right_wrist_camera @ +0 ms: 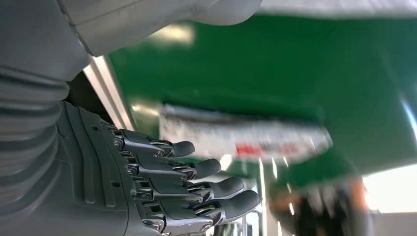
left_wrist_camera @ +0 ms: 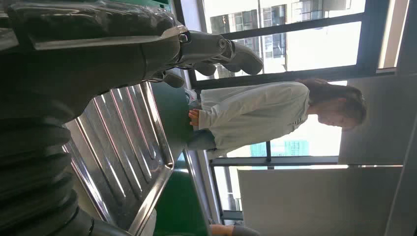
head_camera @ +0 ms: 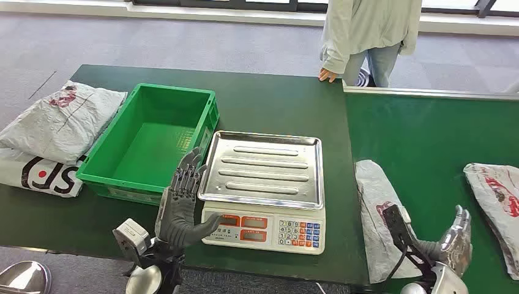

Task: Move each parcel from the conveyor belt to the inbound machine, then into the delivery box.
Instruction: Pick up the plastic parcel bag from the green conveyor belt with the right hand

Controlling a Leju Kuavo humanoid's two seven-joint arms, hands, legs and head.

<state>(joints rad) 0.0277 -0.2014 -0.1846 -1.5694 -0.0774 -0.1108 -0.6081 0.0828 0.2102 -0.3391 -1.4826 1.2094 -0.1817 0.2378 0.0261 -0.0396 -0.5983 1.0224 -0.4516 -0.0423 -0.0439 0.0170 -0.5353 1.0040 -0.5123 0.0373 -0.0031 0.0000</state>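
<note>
Only the head view takes in the whole layout: a dark green table (head_camera: pixel 275 101) carrying a bright green plastic crate (head_camera: pixel 153 138), a white electronic scale with a ribbed steel weighing tray (head_camera: pixel 264 168), and, to the right, the green conveyor belt (head_camera: pixel 428 131). The left wrist view instead looks across the steel tray (left_wrist_camera: pixel 128 147) toward tall windows and shows a person in a pale grey top (left_wrist_camera: pixel 255 115) from the head to about the hips, a hand resting on the table's far edge; from the head view only the torso (head_camera: pixel 367 30) and legs are seen. The right wrist view is blurred, with a pale parcel with red print (right_wrist_camera: pixel 241 137) lying on green beyond the fingers (right_wrist_camera: pixel 196 189).

The left hand (head_camera: pixel 182 205) is raised upright in front of the scale, between crate and tray, fingers spread and holding nothing. The right hand (head_camera: pixel 456 242) is low at the belt's near edge, fingers straight and apart, also empty.

A grey plastic mailer parcel (head_camera: pixel 376 214) lies on the belt just left of the right hand; a second grey parcel with red print (head_camera: pixel 497 196) lies further right. The crate holds nothing, and the weighing tray is bare. Two more grey mailer bags (head_camera: pixel 58 122) sit stacked on the table left of the crate.
</note>
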